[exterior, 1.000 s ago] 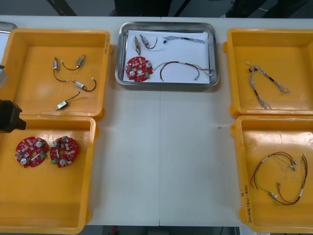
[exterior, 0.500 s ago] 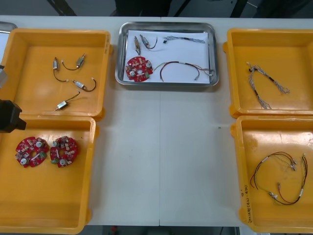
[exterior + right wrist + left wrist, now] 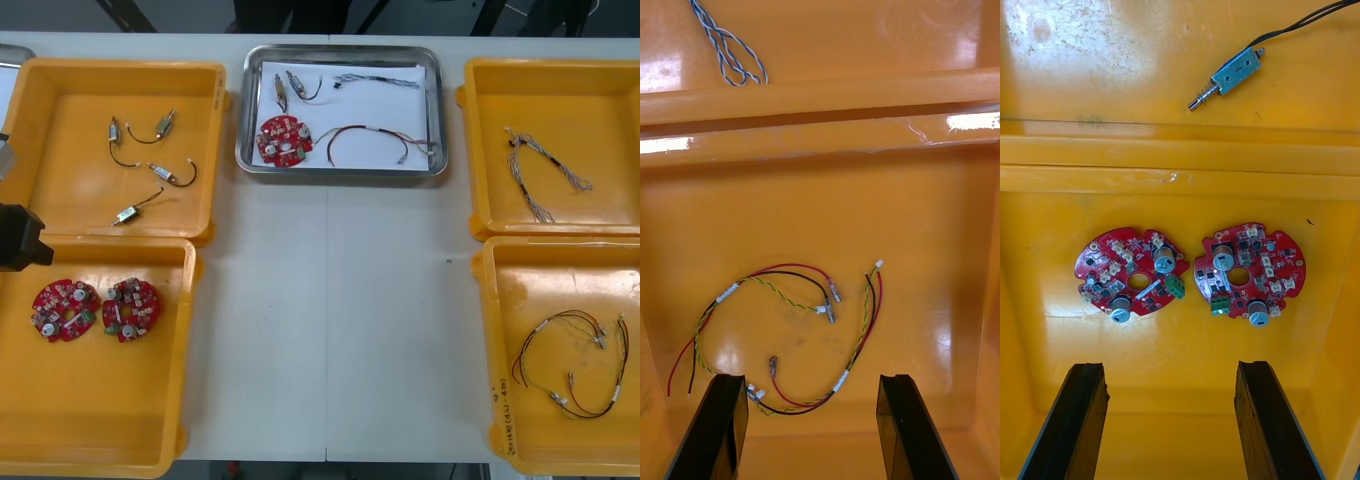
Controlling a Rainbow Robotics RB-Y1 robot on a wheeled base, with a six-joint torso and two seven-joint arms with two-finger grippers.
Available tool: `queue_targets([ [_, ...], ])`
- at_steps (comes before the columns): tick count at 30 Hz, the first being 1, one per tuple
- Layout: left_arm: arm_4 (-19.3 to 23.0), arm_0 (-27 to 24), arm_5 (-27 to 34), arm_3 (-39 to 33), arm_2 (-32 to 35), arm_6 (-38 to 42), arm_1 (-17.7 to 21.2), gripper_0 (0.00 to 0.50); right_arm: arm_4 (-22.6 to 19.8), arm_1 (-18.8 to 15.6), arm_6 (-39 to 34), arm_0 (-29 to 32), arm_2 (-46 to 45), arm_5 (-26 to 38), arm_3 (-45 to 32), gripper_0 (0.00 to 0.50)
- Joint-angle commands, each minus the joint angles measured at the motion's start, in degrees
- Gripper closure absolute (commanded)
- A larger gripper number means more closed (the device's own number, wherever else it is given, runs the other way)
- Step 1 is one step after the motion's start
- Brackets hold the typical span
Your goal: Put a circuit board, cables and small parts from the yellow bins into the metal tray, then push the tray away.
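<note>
small writing on the near bin (image 3: 503, 400) right of the tray (image 3: 340, 172) is unreadable. over that bin the right gripper (image 3: 811, 378) hangs, fingers wide, above red-yellow cables (image 3: 829, 309). left gripper (image 3: 1169, 366), wide too, hangs over two boards (image 3: 1105, 266) left of the tray. the tray holds a board (image 3: 284, 139), cables (image 3: 365, 128) and small parts (image 3: 282, 88).

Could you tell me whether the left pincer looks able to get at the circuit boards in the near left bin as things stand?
Probably yes: the left pincer hangs open over the yellow bin, both red circuit boards lie flat just beyond its fingers, and nothing covers them.
</note>
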Motion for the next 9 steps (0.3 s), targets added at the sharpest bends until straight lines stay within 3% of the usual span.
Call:
queue_targets([
  [1, -0.2, 0.8, 0.4, -1.5, 1.9, -3.8, 2.7, 0.000, -0.5, -1.9, -3.1, 0.9, -0.9, 0.2, -0.5, 0.000],
  [9, -0.2, 0.8, 0.4, -1.5, 1.9, -3.8, 2.7, 0.000, -0.5, -1.9, -3.1, 0.9, -0.9, 0.2, -0.5, 0.000],
])
